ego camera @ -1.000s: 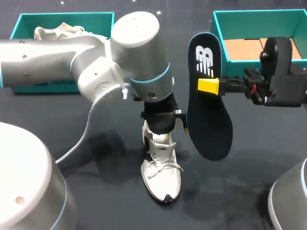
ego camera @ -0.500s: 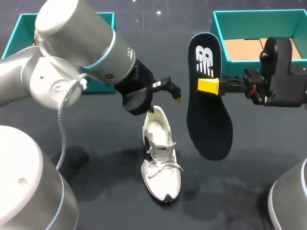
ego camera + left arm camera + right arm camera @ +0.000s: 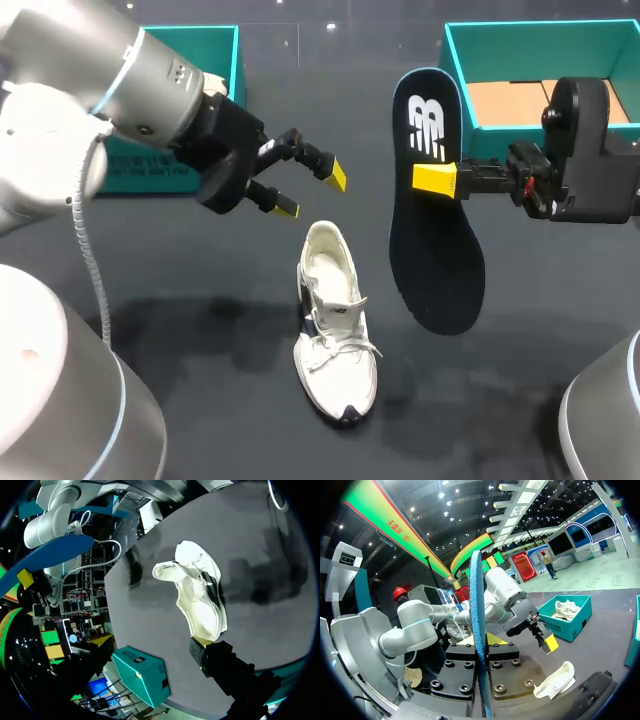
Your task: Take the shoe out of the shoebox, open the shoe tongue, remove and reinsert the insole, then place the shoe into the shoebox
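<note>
Teal card formed the left box (image 3: pixel 222 60), well behind and left of the shoe (image 3: pixel 335 340). The right wrist view showed a second shoe (image 3: pixel 567 606) lying inside it; the head view showed just part of that shoe. The left gripper (image 3: pixel 310 192) hung above the table (image 3: pixel 200 300), just behind and left of the shoe, its fingers spread wide around nothing. The white shoe lay on the dark table, toe toward the robot, its mouth open. The left wrist view saw it from the heel end, past one fingertip (image 3: pixel 202 641). Right of the shoe and clear of it, the insole (image 3: pixel 435 230) was held in the air, clamped near its middle by the right gripper (image 3: pixel 437 180). The head view showed its dark upper face, while the right wrist view showed it edge-on, its underside blue. The right box (image 3: pixel 530 25) stood behind and right of the shoe.
</note>
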`<state>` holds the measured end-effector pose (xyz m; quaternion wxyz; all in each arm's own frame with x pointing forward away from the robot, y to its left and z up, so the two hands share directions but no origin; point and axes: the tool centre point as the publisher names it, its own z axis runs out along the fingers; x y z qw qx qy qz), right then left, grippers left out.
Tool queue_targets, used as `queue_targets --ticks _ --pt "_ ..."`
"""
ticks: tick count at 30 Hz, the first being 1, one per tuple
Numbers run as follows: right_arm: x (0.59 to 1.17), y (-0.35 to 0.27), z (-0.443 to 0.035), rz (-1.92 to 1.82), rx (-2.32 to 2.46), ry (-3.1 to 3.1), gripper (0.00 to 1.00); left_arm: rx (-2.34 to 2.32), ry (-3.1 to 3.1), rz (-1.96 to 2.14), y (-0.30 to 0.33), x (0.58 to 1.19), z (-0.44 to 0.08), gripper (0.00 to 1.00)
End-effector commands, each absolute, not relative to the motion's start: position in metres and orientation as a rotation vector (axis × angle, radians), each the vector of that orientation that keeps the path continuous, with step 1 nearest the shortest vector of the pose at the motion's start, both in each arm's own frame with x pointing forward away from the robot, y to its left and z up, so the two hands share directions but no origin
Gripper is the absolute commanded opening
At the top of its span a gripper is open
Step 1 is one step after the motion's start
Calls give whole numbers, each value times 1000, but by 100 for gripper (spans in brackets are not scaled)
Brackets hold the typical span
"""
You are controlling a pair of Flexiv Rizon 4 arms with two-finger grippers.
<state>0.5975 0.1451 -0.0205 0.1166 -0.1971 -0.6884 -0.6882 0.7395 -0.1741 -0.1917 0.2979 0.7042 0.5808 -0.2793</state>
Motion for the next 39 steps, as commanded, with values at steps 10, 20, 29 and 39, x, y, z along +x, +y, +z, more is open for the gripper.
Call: queue_targets --ticks 10,20,29,39 --pt "589 143 -22 -2024 -592 -2016 0 1631 1363 -877 -170 749 -169 100" --pt "589 143 -22 -2024 -592 -2016 0 1462 1274 -1045 -172 760 -142 100" --pt "610 141 -27 -1970 -622 -1989 0 1360 1246 -1061 -169 757 -120 100" --pt "674 129 -46 -1883 -615 -1885 0 1292 1253 -1043 -161 757 -110 100"
